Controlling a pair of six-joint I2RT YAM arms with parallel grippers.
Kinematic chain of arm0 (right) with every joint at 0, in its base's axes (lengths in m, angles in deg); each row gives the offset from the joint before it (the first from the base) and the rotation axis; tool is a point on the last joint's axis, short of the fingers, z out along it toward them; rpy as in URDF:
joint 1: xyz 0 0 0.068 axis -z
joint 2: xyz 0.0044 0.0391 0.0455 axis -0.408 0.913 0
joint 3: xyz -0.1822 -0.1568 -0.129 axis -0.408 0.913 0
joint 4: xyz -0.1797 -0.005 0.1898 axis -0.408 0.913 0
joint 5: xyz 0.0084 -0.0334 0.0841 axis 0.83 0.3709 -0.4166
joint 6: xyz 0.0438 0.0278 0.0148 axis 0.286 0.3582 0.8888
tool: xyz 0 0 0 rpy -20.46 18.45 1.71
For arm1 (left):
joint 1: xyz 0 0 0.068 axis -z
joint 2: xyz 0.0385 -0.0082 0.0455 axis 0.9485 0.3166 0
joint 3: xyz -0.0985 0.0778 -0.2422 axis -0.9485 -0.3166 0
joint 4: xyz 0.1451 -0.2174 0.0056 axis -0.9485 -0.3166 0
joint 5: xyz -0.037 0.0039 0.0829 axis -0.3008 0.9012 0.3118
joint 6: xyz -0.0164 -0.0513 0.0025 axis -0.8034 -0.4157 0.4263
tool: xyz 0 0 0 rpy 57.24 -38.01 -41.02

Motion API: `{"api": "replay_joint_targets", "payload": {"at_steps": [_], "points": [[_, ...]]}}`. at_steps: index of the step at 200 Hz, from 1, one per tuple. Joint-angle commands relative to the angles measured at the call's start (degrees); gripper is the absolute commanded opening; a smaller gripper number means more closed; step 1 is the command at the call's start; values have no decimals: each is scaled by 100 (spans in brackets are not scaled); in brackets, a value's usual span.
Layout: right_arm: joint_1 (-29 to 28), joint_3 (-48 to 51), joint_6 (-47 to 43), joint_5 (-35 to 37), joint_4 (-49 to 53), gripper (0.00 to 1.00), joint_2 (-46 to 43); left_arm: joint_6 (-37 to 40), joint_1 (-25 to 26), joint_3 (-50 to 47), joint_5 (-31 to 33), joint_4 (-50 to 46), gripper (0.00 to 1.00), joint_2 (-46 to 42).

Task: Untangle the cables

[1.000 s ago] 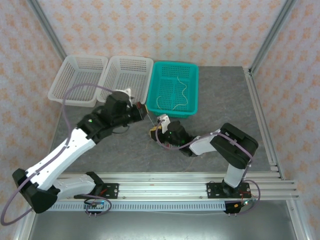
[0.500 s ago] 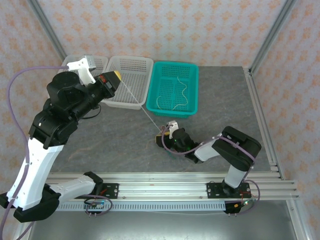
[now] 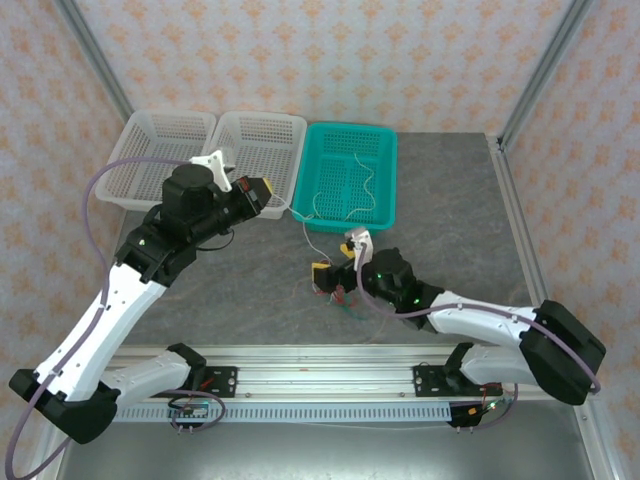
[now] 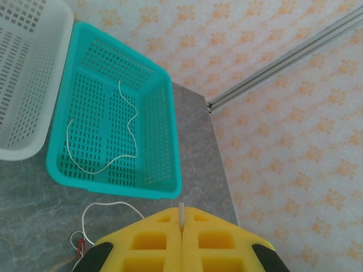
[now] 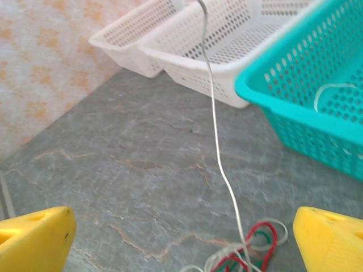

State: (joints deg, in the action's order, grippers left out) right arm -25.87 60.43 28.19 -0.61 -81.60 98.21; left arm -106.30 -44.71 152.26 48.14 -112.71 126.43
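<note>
Cable [image 5: 212,113] pinched by left claw [image 4: 181,224] (right claw [image 5: 181,238] spread wide).

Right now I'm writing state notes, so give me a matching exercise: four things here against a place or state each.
1 left claw
2 right claw
3 teal plastic mesh basket
4 tangle of red, green and white wires

A open
B on the grey stone-look table
C shut on a thin cream-white wire
D holds a loose cream-white wire

Pairs: 1-C, 2-A, 3-D, 4-B
</note>
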Motion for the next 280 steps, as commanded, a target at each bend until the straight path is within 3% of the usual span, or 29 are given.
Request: {"api": "replay_joint_targets", "payload": {"at_steps": [1,19,35,49,64,85,113,140,152,162,183,200,221,237,259,269,280], "points": [[3,-367,-388,-398,370,96,497,-16,-39,192,16,245,0,-233],[4,-429,-4,61,329,90,999,169,-47,404,323,-100,0,-283],[3,-399,383,760,532,81,1338,388,-51,656,765,-519,0,-321],[8,-353,551,910,756,73,1599,614,-64,925,1253,-892,0,-343],[3,-250,684,838,908,55,1816,870,-114,1271,1859,-1331,0,-343],[16,13,1100,1121,1079,37,1870,1152,-272,1778,2973,-1978,0,-367],[208,584,1873,1745,1157,36,1604,1599,-555,1942,4068,-2303,0,-525],[546,770,2493,2121,1853,56,1346,1795,-1038,2051,4298,-2484,0,-519],[692,737,2742,2292,2328,68,1205,1856,-1320,2144,4172,-2519,0,-477],[807,708,2937,2456,2675,72,1086,1880,-1600,2238,4025,-2550,0,-435],[1081,747,3251,2606,3115,73,760,1852,-2427,2381,3289,-2640,0,-291],[1180,842,3277,2543,3014,70,506,1627,-3232,2327,2264,-2656,0,-168],[1181,889,2869,2138,2732,54,280,1325,-3606,1779,1111,-2210,0,-217],[1181,825,2589,1821,2667,33,235,1136,-3606,1272,252,-1834,0,-204],[1181,829,2275,1297,2420,7,105,718,-3575,300,-1562,-834,0,-191],[1181,822,2184,1098,2325,1,-46,518,-3426,-262,-1870,-458,0,-273],[1181,742,2112,960,2449,0,-261,554,-3121,-775,-1737,-337,0,-403]]}}
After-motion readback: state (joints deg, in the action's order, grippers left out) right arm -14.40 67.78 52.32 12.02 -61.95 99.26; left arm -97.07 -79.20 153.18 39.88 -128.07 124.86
